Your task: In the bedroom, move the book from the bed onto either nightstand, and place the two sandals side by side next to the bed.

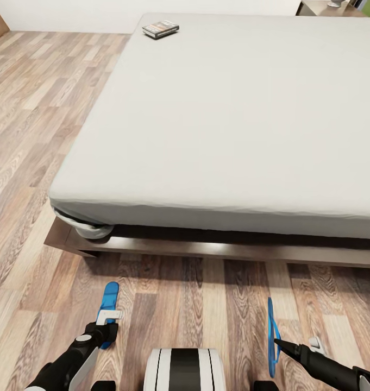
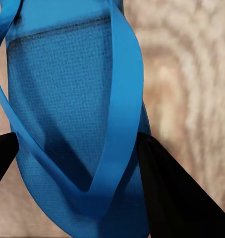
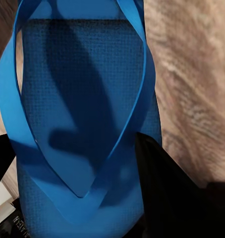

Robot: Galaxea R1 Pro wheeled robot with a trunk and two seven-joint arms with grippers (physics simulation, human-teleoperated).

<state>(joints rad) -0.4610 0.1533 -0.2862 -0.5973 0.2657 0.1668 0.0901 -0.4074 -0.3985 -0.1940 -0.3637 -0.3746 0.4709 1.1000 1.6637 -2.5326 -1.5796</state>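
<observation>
Big low bed with a plain light-grey mattress on a dark brown wooden frame takes up most of the head view. The small thin paperback book with the dark cover sits way up at the mattress's far left corner, just inside the edge.

In the air above the grey-brown wood-plank floor, in front of the near edge of the bed frame, each arm has one bright blue flip-flop sandal. The left gripper is clamped on the left sandal, which is held roughly flat and points toward the bed. In the left wrist view its dark fingers press on both sides of that left sandal.

The right gripper is clamped on the right sandal, which is tipped up on its edge so it looks like a thin blue strip. In the right wrist view the right sandal is squeezed between the dark fingers. The two sandals are well apart.
</observation>
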